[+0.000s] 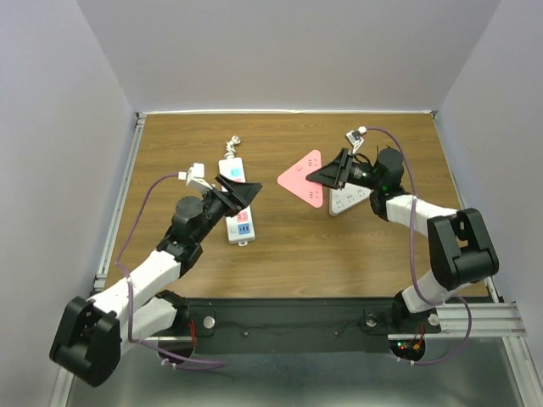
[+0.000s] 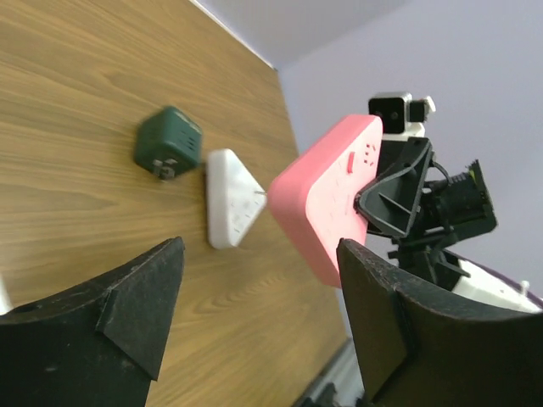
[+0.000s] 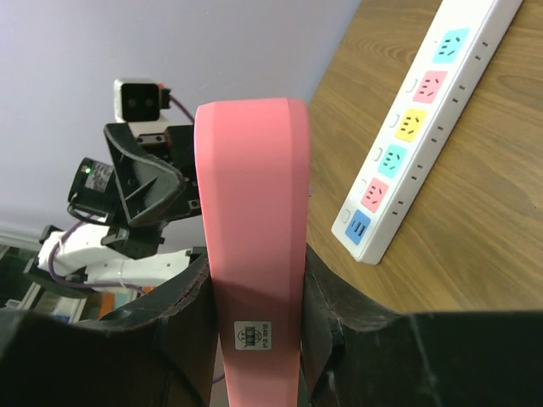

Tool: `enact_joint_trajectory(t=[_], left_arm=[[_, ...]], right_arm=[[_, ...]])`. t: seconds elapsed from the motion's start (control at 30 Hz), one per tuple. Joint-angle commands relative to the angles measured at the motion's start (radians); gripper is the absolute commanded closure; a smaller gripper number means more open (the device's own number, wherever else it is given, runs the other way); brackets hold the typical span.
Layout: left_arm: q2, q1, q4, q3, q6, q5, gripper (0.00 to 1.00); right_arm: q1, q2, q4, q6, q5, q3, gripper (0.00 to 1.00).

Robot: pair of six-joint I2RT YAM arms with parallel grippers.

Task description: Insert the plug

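Note:
The plug is a pink triangular block [image 1: 301, 180], lifted off the table at centre. My right gripper [image 1: 327, 176] is shut on its right edge; in the right wrist view the pink block [image 3: 250, 212] stands edge-on, pinched between both black fingers [image 3: 254, 263]. Its pins do not show. The long white power strip [image 1: 240, 227] with coloured sockets [image 3: 416, 127] lies left of centre. My left gripper [image 1: 246, 193] hovers over the strip, open and empty. Its wrist view looks between the spread fingers [image 2: 259, 254] at the pink block [image 2: 327, 203] a short way off.
A white triangular adapter [image 1: 348, 200] lies under the right wrist, also seen from the left [image 2: 229, 195]. A dark green cube adapter [image 2: 168, 146] sits beside it. Walls enclose the table on three sides.

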Motion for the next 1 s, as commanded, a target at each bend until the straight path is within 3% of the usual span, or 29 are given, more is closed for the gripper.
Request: enact_joint_trajectory(t=[0.0,0.17,0.47,0.97], left_arm=[[-0.109,0.015,-0.208,-0.025,0.151,-0.159,0.16],[-0.123,0.061,-0.23,-0.07,0.195,-0.196,0.12],[-0.092,0.138,-0.11,-0.162,0.224,-0.095,0.04],[-0.028,0.208,0.045,-0.244,0.215,0.018,0.01]], right_arm=[[0.024,0.063,0.076,0.027,-0.039,0.097,1.0],[0.12,0.21,0.076,0.023,-0.057,0.18,1.0],[0.197,0.431,0.074,0.03,-0.115,0.294,1.0],[0.261,0.62,0.074,0.043,-0.229,0.429,0.99]])
